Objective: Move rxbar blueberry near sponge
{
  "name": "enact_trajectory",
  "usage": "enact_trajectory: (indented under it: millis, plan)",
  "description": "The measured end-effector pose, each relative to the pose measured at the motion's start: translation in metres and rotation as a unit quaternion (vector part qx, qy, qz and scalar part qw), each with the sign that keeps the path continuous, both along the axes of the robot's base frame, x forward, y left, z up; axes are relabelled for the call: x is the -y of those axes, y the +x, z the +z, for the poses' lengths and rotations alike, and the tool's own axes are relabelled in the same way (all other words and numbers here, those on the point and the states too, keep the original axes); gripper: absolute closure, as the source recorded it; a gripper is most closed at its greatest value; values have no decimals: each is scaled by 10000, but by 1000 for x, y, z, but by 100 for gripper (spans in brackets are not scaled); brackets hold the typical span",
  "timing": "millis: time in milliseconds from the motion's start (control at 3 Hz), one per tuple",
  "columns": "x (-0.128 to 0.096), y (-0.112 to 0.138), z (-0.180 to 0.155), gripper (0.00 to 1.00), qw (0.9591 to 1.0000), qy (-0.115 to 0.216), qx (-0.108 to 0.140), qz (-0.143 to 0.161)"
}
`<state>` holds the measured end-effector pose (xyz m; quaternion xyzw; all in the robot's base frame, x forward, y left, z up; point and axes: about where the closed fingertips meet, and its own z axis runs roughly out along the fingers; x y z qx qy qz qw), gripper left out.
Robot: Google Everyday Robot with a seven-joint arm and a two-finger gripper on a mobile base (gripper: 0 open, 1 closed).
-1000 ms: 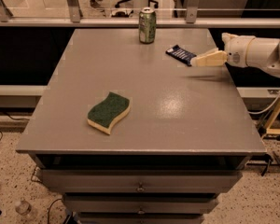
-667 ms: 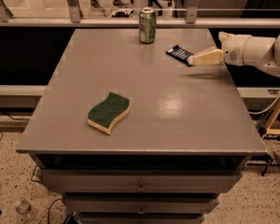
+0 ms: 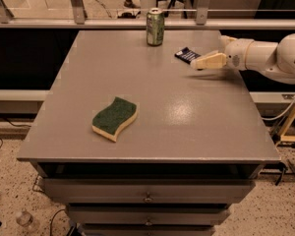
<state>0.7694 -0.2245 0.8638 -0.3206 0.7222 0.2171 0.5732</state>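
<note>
The rxbar blueberry (image 3: 187,54) is a small dark-blue flat bar lying on the grey table (image 3: 157,87) near its far right part. My gripper (image 3: 196,64) reaches in from the right, its pale fingers (image 3: 209,61) pointing left, tips just in front of and beside the bar, partly covering its right end. The sponge (image 3: 115,118), green-topped with yellow foam, lies on the table at front left, far from the bar and the gripper.
A green soda can (image 3: 155,27) stands upright at the far edge, left of the bar. A railing runs behind the table. Drawers sit under the table front. My white arm (image 3: 270,55) extends over the right edge.
The view has not shifted. My gripper stays beside the bar, with little movement; the bar and sponge have not moved.
</note>
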Motion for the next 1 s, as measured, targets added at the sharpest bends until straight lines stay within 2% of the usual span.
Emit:
enact_trajectory:
  millis: [333,1000]
  plan:
    - [-11,6,-5,0,9999,76,-7,107]
    - [-18,7,-15,0,9997,138,-95,173]
